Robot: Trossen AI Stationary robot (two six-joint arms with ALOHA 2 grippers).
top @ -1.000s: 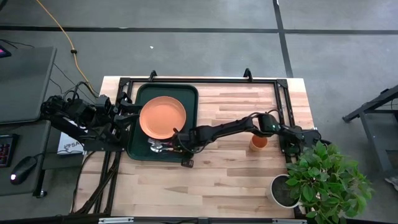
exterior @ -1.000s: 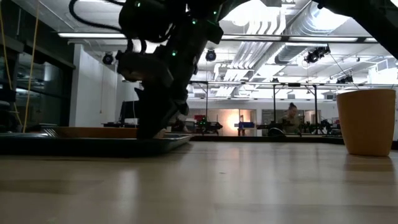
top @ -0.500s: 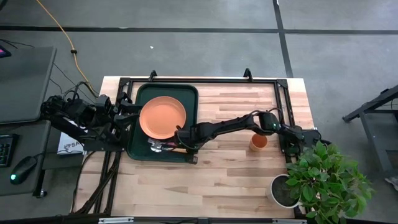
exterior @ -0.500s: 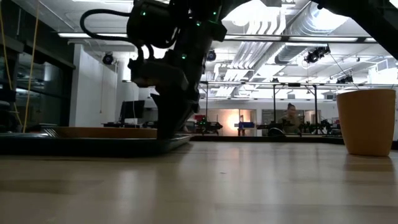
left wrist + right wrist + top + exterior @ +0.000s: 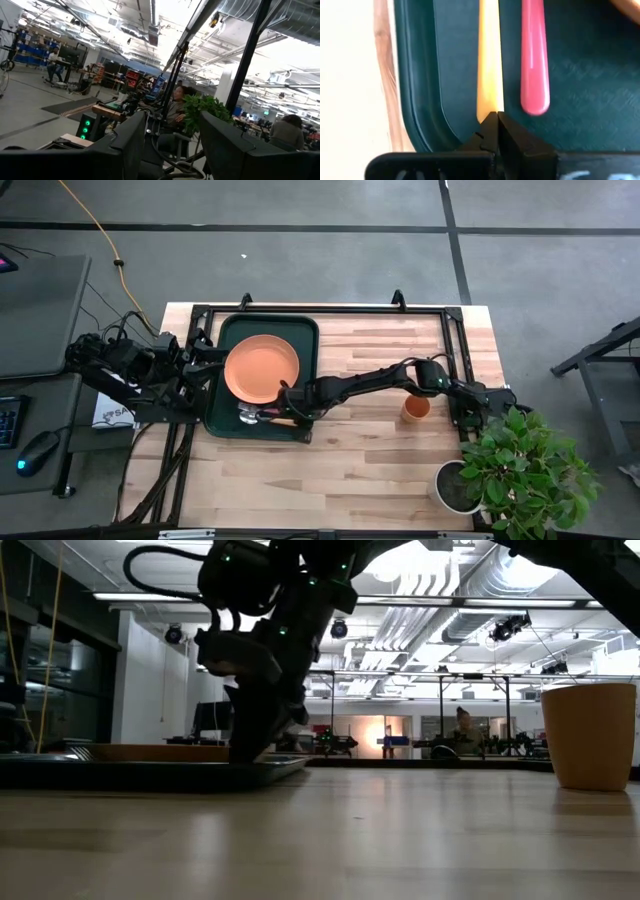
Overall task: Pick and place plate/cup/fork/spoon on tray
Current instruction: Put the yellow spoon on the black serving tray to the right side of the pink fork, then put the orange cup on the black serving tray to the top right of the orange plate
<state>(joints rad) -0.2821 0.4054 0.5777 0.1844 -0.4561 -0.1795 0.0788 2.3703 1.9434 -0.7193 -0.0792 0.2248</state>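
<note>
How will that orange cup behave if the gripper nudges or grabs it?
The cup stands upright, alone on the bare table, taller than wide in the low view, so a high push could tip it. Its round wall suggests it would roll once down. It looks like smooth, thin plastic: probably light, perhaps slippery in a pinch.

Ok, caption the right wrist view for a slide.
Right gripper shut on the spoon handle's end, beside the fork, over the green tray.
</note>
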